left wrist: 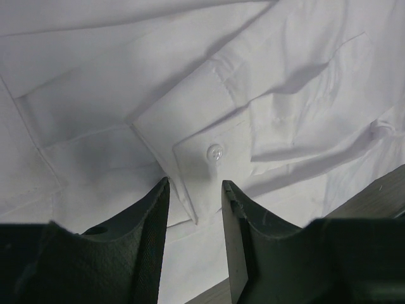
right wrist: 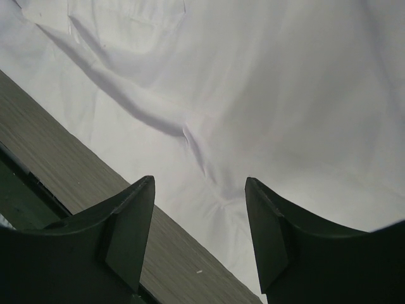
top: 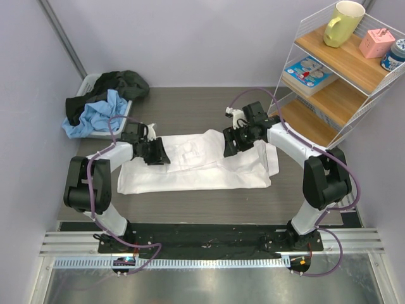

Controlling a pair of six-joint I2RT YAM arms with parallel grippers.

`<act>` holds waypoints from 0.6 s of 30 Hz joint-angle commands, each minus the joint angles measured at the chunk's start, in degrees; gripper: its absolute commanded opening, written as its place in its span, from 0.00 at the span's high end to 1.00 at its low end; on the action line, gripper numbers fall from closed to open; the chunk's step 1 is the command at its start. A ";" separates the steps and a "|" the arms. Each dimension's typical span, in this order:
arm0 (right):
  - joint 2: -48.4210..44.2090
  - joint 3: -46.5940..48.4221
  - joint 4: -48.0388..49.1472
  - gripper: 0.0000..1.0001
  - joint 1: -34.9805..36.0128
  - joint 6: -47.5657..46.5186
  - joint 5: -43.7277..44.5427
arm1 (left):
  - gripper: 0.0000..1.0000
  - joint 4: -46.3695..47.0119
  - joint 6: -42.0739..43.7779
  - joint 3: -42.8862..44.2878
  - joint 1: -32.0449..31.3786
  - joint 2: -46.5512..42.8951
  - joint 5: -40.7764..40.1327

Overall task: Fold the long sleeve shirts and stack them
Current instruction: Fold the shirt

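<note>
So the white shirt (top: 196, 168) is lying flat-ish across the middle of the table (top: 190, 107), a bit rumpled. The left pincer (left wrist: 195, 183) sits low over the shirt's left part, jaws slightly apart and gripping nothing, with a buttoned cuff (left wrist: 215, 152) right in front of the tips. The right pincer (right wrist: 199, 180) hovers over the shirt's right side by the cloth edge, jaws spread wide. A bin (top: 88, 81) of dark and blue clothes sits far left.
</note>
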 commanded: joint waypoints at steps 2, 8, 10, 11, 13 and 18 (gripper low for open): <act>-2.55 -0.87 0.09 0.36 -0.29 -0.80 -0.43 | 0.60 1.54 -1.39 -1.82 -0.01 0.53 -1.17; -2.11 -0.61 0.00 0.36 -0.29 -0.71 -0.60 | 0.60 2.51 -1.91 -1.12 -0.09 2.29 0.84; -2.11 -0.70 0.00 0.36 -0.20 -0.79 -0.60 | 0.62 3.56 -2.18 -1.12 -0.09 2.12 2.95; -2.02 -0.79 0.00 0.36 -0.37 -0.80 -0.60 | 0.63 4.00 -2.44 -1.20 -0.18 2.11 3.57; -2.02 -0.88 0.00 0.36 -0.29 -0.80 -0.52 | 0.67 5.05 -2.62 -1.47 -0.27 2.03 4.45; -2.11 -0.79 -0.26 0.36 -0.37 -0.88 0.01 | 0.89 5.76 -2.71 -1.12 -0.27 1.77 5.50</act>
